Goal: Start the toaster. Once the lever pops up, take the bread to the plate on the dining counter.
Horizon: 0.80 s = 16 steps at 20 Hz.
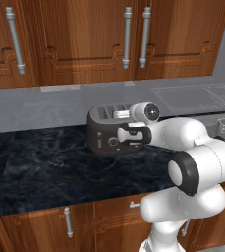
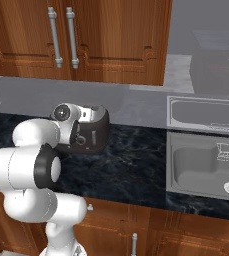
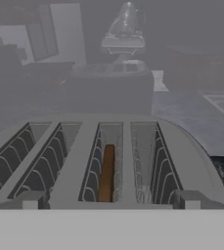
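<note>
A black marbled counter (image 1: 45, 162) ran along under wood wall cabinets. A dark grey toaster (image 1: 104, 132) stood directly on it, near the back wall. To the right, a steel sink (image 2: 201, 167) was set into the counter.

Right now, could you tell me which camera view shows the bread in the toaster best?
The hand view: it looks down into the toaster slots, where the bread stands edge-on in the third slot from the left. Both base views show the toaster's body behind the arm, not the slice.
</note>
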Available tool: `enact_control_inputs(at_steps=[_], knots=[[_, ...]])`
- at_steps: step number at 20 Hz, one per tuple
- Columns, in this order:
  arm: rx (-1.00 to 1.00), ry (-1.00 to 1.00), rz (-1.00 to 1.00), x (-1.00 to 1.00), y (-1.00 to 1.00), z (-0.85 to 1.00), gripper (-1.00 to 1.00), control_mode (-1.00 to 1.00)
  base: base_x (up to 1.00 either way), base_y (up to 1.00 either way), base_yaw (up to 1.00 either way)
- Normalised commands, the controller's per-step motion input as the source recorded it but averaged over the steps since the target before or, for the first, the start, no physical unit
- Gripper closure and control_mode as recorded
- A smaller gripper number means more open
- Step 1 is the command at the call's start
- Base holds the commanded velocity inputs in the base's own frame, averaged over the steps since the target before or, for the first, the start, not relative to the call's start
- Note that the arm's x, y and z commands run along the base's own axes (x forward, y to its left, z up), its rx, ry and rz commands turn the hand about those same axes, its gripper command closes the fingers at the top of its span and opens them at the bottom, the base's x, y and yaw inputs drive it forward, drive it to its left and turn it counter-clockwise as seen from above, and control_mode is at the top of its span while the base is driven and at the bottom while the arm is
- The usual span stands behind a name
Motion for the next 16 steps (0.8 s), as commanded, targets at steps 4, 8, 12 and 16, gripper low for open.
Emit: enact_control_inputs(at_steps=[4, 8, 12, 16], knots=[[0.00, 0.00, 0.00, 0.00, 0.02, 0.00, -1.00, -1.00, 0.00, 0.00, 0.00], [0.00, 0.01, 0.00, 0.00, 0.00, 0.00, -1.00, -1.00, 0.00, 0.00, 0.00], [0.00, 0.00, 0.00, 0.00, 0.00, 0.00, -1.00, -1.00, 0.00, 0.00, 0.00], [0.00, 0.00, 0.00, 0.00, 0.00, 0.00, -1.00, -1.00, 0.00, 0.00, 0.00]])
